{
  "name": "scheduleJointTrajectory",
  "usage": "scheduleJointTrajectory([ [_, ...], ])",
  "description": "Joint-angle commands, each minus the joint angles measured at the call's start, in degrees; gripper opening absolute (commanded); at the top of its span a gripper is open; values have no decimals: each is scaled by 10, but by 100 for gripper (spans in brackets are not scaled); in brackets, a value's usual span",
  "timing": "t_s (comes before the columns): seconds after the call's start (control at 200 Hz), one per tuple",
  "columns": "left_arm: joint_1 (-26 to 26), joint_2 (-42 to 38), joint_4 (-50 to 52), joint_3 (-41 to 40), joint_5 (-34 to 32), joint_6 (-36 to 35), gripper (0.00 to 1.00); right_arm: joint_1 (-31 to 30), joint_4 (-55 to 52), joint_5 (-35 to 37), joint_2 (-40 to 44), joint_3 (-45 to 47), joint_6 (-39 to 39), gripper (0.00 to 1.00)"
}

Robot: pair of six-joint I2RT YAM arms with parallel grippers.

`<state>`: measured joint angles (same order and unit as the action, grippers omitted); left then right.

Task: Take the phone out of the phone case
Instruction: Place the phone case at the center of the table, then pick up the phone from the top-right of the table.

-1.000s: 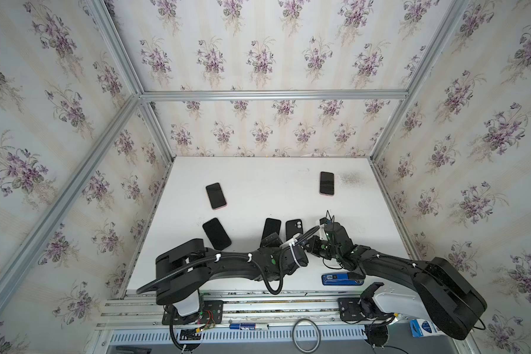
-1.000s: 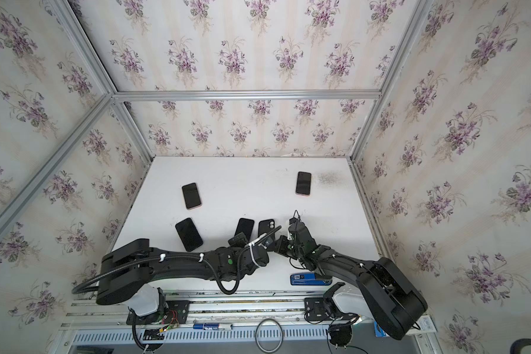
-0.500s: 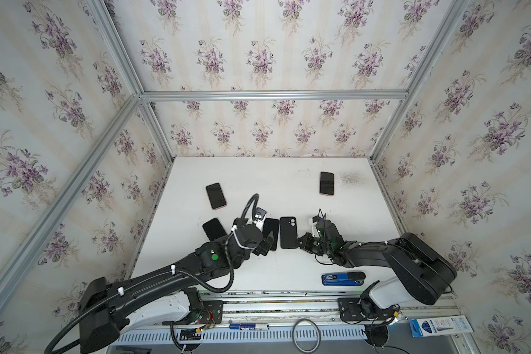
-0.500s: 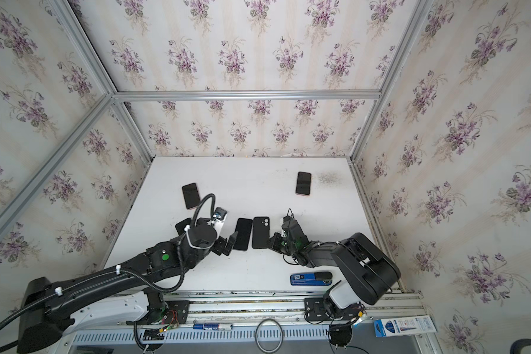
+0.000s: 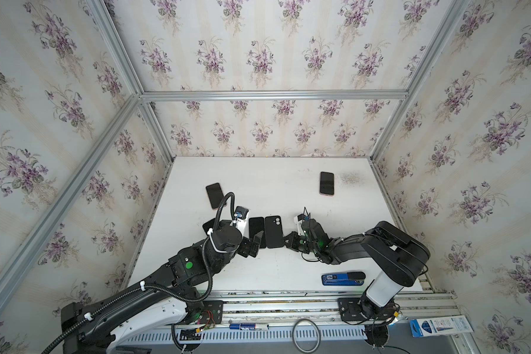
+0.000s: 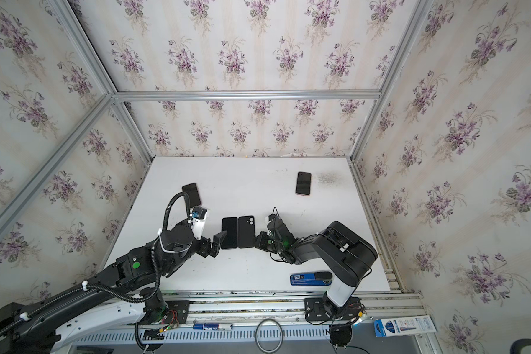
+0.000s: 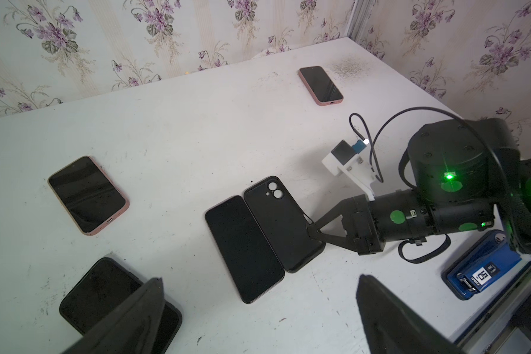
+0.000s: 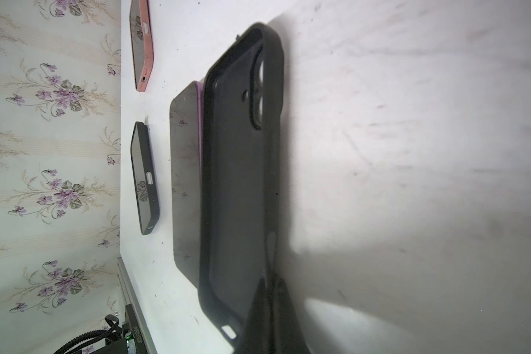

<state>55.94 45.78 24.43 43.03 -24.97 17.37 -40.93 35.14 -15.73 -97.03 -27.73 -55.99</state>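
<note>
black phone case (image 5: 273, 231) beside phone (image 5: 256, 228), lengthwise toward back wall (image 5: 258, 131); right pincer (image 7: 311, 230) pinching it, left pincer (image 7: 259, 279) apart.

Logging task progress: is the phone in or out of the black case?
Out. The phone lies flat beside the empty case; the table shows through its camera holes.

Even, soft light; both top views sharp, bowed at the edges. Nearest the right gripper (image 8: 269, 279) the phone case (image 8: 236, 184) blurs, and a soft shadow darkens the table (image 8: 411, 153) beside it.
</note>
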Motion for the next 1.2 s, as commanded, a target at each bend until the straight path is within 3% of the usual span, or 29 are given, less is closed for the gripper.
scheduleJointTrajectory([
  [0.0, 0, -3, 8, 2, -3, 18, 100, -6, -8, 10, -4, -6, -7, 2],
  [0.115, -1, -3, 9, 8, 2, 21, 100, -9, -37, 10, 18, -7, 5, 28],
  [0.255, -1, -4, 13, 21, 8, 21, 100, -9, -117, 22, 70, -7, 32, 53],
  [0.3, -1, -4, 17, 25, 9, 20, 100, -9, -138, 23, 93, -2, 42, 78],
  [0.39, -1, -6, 24, 33, 10, 20, 100, -9, -192, 26, 145, 9, 57, 98],
  [0.545, -1, -12, 30, 43, 13, 21, 100, -7, -339, 57, 263, -3, 110, 100],
  [0.685, -1, -17, 29, 59, 34, 10, 100, 12, -545, 161, 366, -69, 200, 100],
  [0.815, -6, -11, 19, 72, 57, -8, 100, 65, -672, 242, 398, -133, 249, 100],
  [0.944, -41, 4, -8, 72, 106, -2, 100, 158, -714, 243, 351, -200, 305, 100],
  [1.064, -80, 24, -25, 71, 177, 10, 100, 200, -726, 236, 265, -277, 344, 100],
  [1.199, -102, 38, -41, 64, 215, 13, 100, 236, -721, 222, 139, -385, 398, 100],
])
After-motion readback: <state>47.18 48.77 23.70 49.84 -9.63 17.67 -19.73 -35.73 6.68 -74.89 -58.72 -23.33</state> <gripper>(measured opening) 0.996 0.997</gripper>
